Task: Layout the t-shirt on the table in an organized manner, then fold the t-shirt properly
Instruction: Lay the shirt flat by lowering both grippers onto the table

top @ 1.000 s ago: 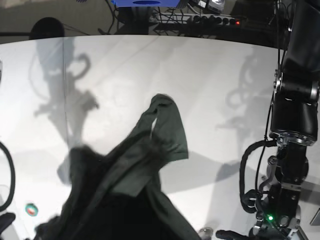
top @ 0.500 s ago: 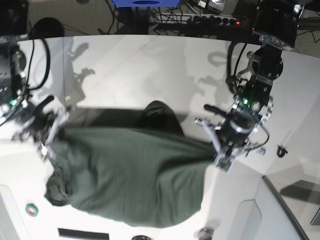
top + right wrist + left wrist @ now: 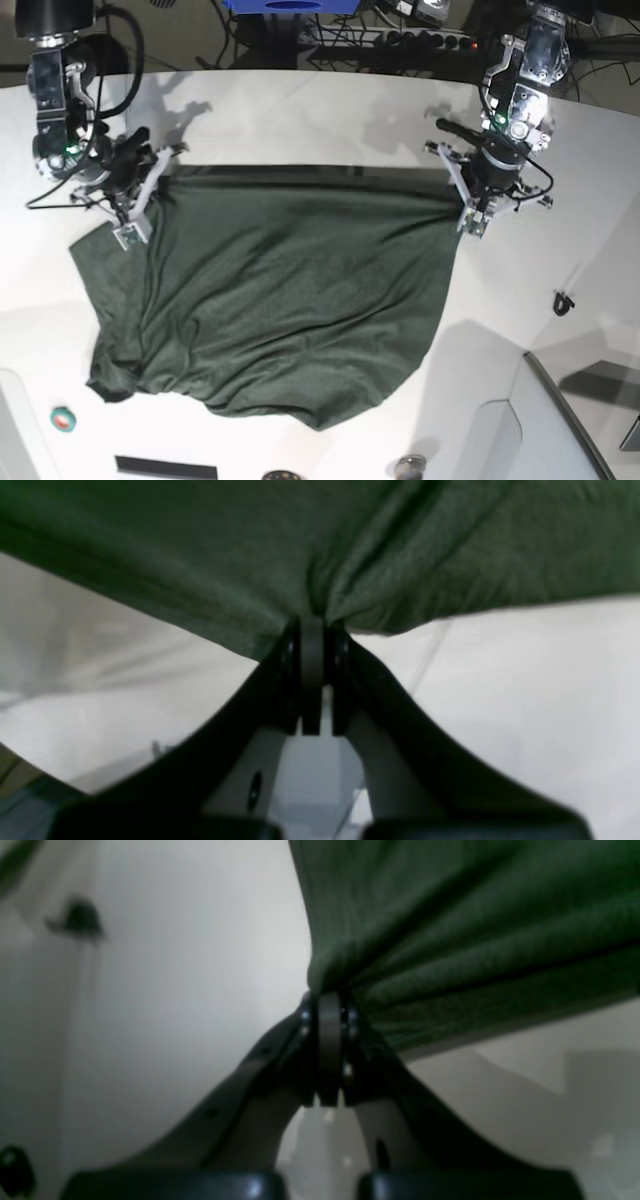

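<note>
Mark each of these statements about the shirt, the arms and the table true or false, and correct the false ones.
1. Both grippers are shut on the t-shirt. True: the left gripper and the right gripper each pinch green cloth.
2. The t-shirt is neatly folded. False: it is spread out, unfolded and wrinkled.
3. The shirt's top edge runs stretched between the two arms. True.
4. The table is dark wood. False: it is white.
5. The t-shirt bears a large print. False: it looks plain green.
</note>
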`<state>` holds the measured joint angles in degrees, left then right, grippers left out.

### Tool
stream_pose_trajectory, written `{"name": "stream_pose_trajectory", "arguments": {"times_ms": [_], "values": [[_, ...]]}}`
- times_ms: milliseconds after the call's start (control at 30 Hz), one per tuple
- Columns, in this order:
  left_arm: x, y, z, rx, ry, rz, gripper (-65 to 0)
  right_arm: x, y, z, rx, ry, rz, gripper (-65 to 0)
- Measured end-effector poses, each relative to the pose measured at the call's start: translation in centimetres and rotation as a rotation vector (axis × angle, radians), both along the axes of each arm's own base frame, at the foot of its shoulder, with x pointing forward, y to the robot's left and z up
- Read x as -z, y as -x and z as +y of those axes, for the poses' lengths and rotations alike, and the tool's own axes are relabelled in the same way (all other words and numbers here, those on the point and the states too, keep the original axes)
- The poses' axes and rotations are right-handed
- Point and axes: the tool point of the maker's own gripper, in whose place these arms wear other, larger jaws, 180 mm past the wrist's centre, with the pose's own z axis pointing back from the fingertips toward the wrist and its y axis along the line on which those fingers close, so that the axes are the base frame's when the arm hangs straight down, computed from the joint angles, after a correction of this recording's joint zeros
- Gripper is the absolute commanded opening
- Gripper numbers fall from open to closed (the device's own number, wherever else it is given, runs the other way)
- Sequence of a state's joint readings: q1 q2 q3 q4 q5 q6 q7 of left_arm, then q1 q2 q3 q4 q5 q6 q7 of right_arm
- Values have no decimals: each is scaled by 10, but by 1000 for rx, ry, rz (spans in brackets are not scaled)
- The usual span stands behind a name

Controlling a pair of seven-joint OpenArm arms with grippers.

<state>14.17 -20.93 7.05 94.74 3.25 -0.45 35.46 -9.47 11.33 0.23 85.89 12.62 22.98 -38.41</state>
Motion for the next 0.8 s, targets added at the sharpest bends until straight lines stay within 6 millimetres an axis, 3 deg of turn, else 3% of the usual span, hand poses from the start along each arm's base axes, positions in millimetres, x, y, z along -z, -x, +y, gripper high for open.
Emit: {"name": "stream_pose_trajectory", "arguments": {"times_ms": [133, 300, 500, 600, 700, 733, 800], "values": [[-12, -10, -5, 6, 13, -45, -650, -22, -9, -3, -10, 21, -74, -650], [-38, -1, -21, 51, 28, -104, -650, -29, 17, 8, -28, 4, -77, -650], [-15, 30, -11, 31, 15, -19, -650, -3, 62, 22, -18, -26, 35, -635], [-6, 40, 14, -30, -18, 20, -650, 5, 76, 24, -18, -34, 78, -516], [-8, 38, 21, -52, -14, 2, -650, 5, 78, 18, -14, -12, 93, -368], [-10, 37, 24, -59, -14, -2, -650, 3, 76, 14, -2, -11, 85, -333], [-9, 40, 29, -69, -22, 3, -650, -5, 63, -6, 79, -21, 32, -324]]}}
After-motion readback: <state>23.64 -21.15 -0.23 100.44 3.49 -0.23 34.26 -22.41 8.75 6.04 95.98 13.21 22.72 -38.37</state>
